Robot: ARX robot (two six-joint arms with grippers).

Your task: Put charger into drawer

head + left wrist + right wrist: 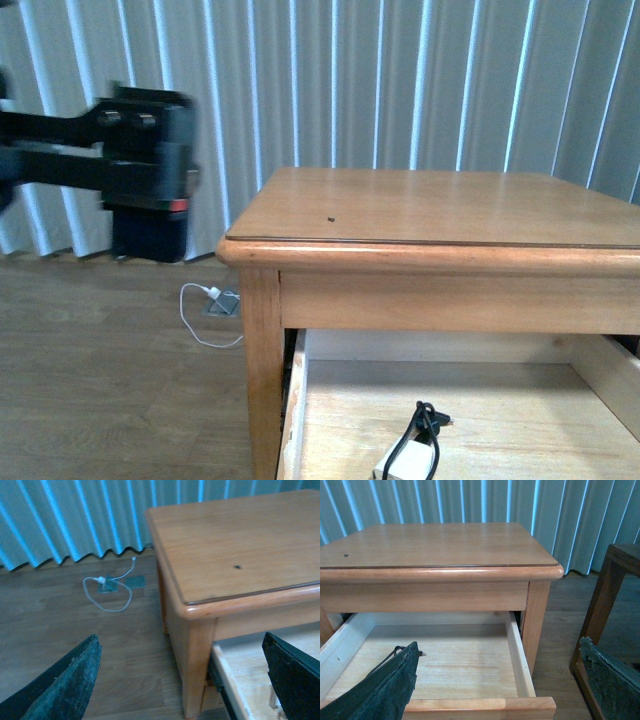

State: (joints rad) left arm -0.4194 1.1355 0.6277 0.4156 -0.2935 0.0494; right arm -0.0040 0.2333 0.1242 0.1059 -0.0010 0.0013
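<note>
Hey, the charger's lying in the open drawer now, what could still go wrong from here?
1. On the charger, the black cable looks loosely looped and may stand proud of the drawer; shutting it could pinch the cable under the table rail.
2. The open right gripper hangs over the drawer front; a low move might knock it.
3. The open left gripper sits near the table's corner and could clip it.
</note>
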